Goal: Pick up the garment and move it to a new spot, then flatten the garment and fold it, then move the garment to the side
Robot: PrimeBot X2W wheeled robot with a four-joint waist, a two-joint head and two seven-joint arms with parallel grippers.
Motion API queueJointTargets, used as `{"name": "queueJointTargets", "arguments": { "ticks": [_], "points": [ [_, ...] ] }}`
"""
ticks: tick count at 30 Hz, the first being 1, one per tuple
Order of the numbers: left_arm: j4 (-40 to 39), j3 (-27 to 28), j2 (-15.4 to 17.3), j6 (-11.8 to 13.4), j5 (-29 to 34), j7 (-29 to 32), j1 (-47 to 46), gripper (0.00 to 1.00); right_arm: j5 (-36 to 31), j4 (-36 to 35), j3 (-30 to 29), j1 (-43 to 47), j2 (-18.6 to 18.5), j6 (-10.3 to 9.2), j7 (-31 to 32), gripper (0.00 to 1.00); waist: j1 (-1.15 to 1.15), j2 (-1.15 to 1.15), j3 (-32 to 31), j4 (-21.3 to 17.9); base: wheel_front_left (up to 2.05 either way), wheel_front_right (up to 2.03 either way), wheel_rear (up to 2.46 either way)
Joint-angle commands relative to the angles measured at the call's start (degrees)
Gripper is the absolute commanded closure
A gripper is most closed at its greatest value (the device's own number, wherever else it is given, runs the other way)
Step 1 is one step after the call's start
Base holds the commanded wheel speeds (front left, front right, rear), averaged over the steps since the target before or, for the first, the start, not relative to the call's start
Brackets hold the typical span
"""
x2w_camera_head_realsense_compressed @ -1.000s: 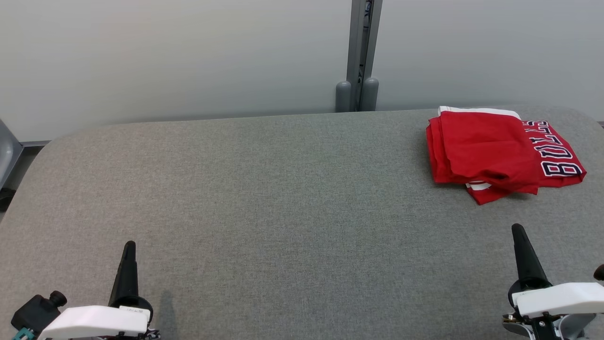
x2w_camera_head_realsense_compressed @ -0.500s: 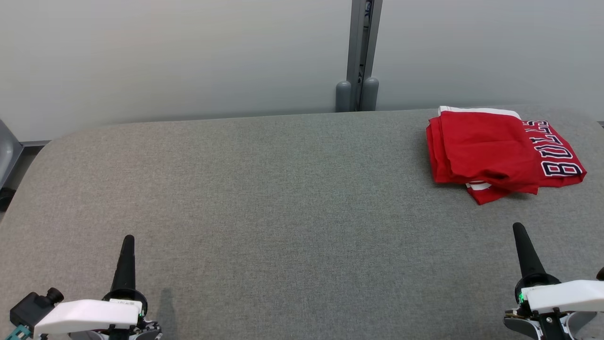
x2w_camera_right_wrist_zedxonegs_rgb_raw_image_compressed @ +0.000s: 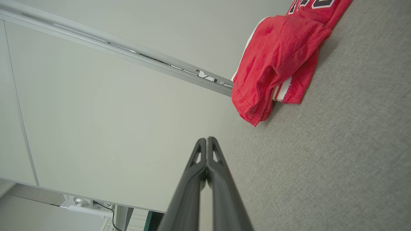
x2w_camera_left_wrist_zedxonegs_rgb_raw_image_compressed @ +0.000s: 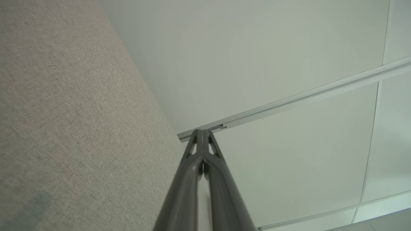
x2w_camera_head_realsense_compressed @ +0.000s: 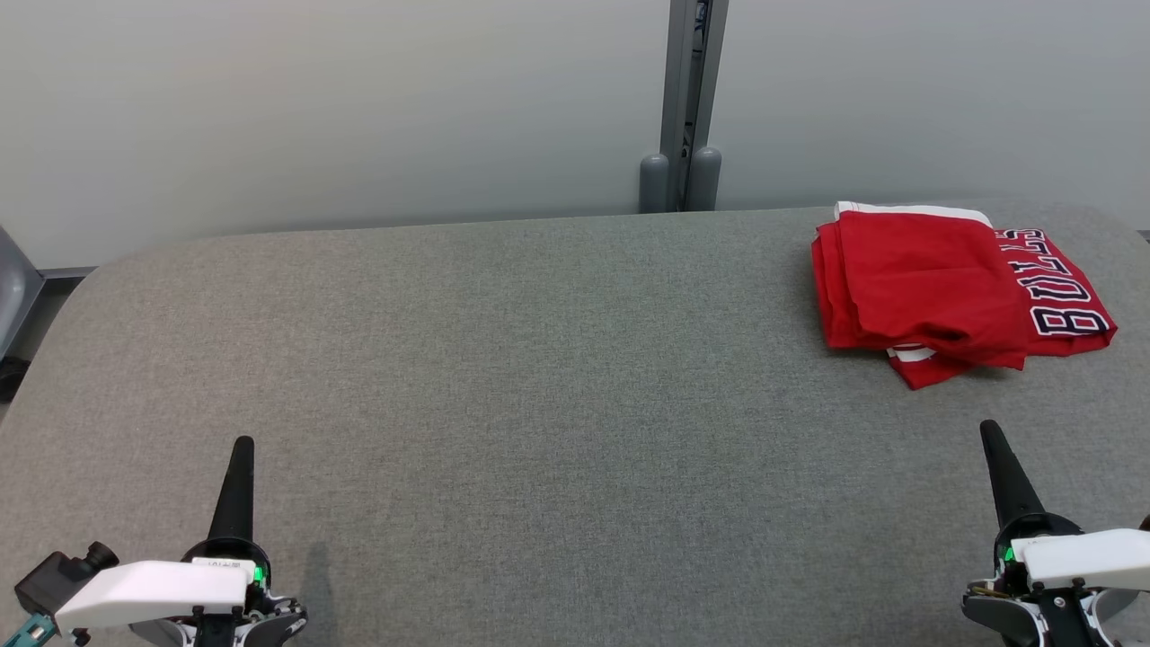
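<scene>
The garment (x2w_camera_head_realsense_compressed: 943, 292) is a red jersey with white trim and dark lettering, lying folded at the far right of the grey table (x2w_camera_head_realsense_compressed: 539, 377); the right wrist view shows the garment (x2w_camera_right_wrist_zedxonegs_rgb_raw_image_compressed: 276, 61) at its upper right. My left gripper (x2w_camera_head_realsense_compressed: 241, 447) sits at the lower left, shut and holding nothing, its tips (x2w_camera_left_wrist_zedxonegs_rgb_raw_image_compressed: 201, 131) pressed together. Low at the right, well short of the jersey, my right gripper (x2w_camera_head_realsense_compressed: 990, 429) is shut with nothing in it, and its fingertips (x2w_camera_right_wrist_zedxonegs_rgb_raw_image_compressed: 207, 139) meet over the table.
A pale wall with a grey vertical post (x2w_camera_head_realsense_compressed: 687, 108) stands behind the table's far edge. A grey object (x2w_camera_head_realsense_compressed: 13, 296) shows past the table's left end.
Both grippers have turned slightly while staying almost in place, and their fingers are still nearly level. The garment has not moved.
</scene>
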Motion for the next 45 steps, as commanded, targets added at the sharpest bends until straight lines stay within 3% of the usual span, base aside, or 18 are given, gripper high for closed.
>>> {"name": "queueJointTargets", "arguments": {
  "ticks": [1, 45],
  "points": [
    [-0.26, 0.39, 0.22, -0.08, -1.45, 0.40, -1.77, 1.00, 1.65, -0.18, -0.26, -1.12, -0.16, 0.02, 0.58, 1.00, 0.00, 0.00, 0.00, 0.00, 0.00, 0.00, 0.00],
    [0.18, 1.41, -0.01, -0.12, -17.44, 5.18, -3.75, 1.00, 19.21, 1.11, -2.02, -2.21, 0.03, 0.02, 5.33, 1.00, 0.00, 0.00, 0.08, 0.04, 0.00, 0.00, 0.00]
  ]
}}
